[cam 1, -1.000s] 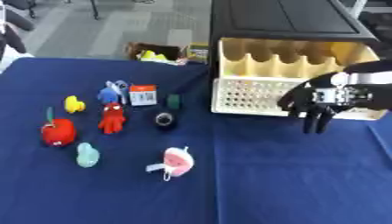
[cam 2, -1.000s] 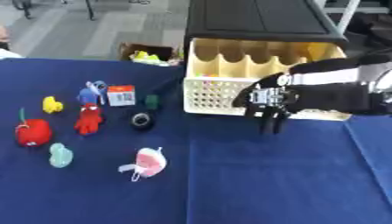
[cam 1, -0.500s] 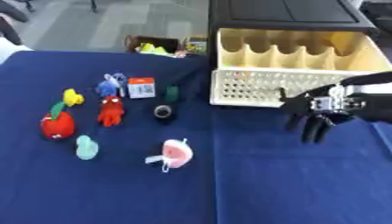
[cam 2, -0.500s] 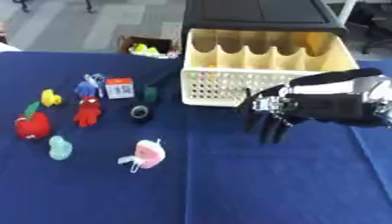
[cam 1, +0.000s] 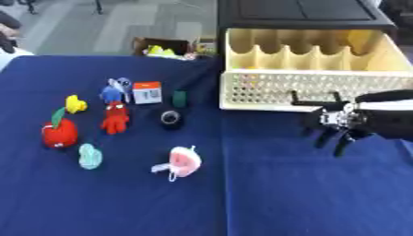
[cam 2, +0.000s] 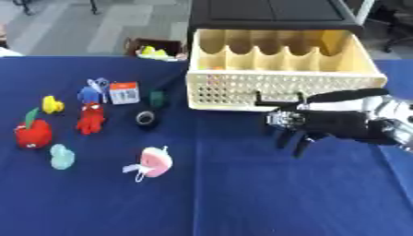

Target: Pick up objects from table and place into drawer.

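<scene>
The cream drawer (cam 1: 306, 87) stands pulled out of a black cabinet (cam 1: 303, 14) at the back right, its inside split by scalloped dividers. My right hand (cam 1: 335, 126) hangs over the blue table just in front of the drawer, fingers straight and pointing down, holding nothing. Left of it lie the toys: a pink round toy (cam 1: 183, 162), a black ring (cam 1: 170, 118), a dark green piece (cam 1: 179, 97), a red figure (cam 1: 115, 117), a red apple (cam 1: 58, 132), a teal toy (cam 1: 90, 156), a yellow duck (cam 1: 74, 103), a blue figure (cam 1: 114, 91) and an orange-white box (cam 1: 147, 92). My left hand shows in neither view.
The blue cloth table (cam 1: 242, 198) fills the near half of the view. A cardboard box (cam 1: 165, 47) with yellow things sits on the floor beyond the table's far edge. A person's sleeve (cam 1: 8, 32) shows at the far left.
The camera has tilted, so the whole scene shifted. My right hand has come down and toward me from the drawer's front to the cloth before it. The toys have not moved.
</scene>
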Motion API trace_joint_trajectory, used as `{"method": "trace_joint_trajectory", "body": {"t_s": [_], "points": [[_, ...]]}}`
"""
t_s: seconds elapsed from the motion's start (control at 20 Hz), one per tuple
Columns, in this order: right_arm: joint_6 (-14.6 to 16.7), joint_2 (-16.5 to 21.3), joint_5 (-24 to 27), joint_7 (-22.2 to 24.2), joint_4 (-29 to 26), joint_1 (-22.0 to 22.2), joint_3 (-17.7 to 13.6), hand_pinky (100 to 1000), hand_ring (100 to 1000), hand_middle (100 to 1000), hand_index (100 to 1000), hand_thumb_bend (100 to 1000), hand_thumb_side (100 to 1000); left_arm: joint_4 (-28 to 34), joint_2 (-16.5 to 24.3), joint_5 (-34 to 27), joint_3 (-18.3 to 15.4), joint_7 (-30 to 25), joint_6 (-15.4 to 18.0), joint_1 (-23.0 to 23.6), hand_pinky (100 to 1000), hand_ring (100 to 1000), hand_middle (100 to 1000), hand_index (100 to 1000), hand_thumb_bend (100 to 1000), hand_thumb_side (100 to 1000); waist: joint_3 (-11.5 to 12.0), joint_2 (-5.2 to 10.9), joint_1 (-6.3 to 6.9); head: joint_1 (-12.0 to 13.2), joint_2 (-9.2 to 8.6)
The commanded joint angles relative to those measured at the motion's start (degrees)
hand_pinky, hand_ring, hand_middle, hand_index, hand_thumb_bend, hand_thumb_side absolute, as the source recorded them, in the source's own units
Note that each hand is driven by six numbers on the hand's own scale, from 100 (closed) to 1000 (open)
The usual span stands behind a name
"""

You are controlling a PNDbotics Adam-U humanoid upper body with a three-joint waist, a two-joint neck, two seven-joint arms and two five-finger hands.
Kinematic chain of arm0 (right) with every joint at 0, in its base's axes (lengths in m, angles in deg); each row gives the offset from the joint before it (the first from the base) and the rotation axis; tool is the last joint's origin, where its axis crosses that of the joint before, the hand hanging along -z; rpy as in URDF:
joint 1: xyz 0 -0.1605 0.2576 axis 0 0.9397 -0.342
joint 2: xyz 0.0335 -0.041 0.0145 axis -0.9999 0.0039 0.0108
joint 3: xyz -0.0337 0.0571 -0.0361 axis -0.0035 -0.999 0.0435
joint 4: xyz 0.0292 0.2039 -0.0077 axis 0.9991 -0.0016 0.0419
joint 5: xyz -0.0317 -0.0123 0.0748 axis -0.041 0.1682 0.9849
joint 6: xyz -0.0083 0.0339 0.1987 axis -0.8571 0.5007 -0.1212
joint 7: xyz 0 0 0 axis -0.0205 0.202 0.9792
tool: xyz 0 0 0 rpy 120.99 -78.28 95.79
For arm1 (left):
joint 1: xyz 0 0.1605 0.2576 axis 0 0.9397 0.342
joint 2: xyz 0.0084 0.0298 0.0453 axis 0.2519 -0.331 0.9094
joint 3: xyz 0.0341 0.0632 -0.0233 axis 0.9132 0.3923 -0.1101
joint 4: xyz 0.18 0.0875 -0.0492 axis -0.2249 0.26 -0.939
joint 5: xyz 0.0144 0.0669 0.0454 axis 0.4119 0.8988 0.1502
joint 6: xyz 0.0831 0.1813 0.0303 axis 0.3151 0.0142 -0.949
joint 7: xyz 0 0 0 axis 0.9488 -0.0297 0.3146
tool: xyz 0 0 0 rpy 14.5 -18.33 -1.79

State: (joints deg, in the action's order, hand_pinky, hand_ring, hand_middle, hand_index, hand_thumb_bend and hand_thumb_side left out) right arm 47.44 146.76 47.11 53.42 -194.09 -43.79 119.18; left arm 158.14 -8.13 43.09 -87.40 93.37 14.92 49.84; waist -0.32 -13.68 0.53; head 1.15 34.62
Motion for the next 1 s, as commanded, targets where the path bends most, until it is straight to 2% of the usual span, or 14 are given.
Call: {"method": "trace_joint_trajectory", "body": {"t_s": [0.05, 0.45, 1.0], "points": [[-10.6, 0.5, -2.6, 9.7, 2.8, -0.5, -0.4, 732, 840, 887, 969, 100, 1000, 1.0, 0.8, 0.0, -1.0, 0.3, 0.0, -0.2, 292, 493, 549, 722, 100, 885, 0.1, 0.54, 0.11, -0.4, -0.85], [-7.4, -0.5, -6.1, 10.5, 9.8, 0.3, 0.0, 734, 847, 892, 968, 100, 1000, 1.0, 0.5, 0.1, -1.4, 0.2, 0.0, 0.0, 292, 494, 549, 721, 100, 880, 0.4, 0.08, 0.34, -0.8, -1.28], [-4.7, -2.9, -10.7, 10.2, 14.1, -2.6, -0.5, 723, 842, 869, 942, 100, 1000, 1.0, 0.2, -0.1, -1.4, -0.6, 0.5, 0.4, 297, 497, 552, 723, 100, 873, 0.4, 0.16, 0.38, -1.4, -2.1]]}}
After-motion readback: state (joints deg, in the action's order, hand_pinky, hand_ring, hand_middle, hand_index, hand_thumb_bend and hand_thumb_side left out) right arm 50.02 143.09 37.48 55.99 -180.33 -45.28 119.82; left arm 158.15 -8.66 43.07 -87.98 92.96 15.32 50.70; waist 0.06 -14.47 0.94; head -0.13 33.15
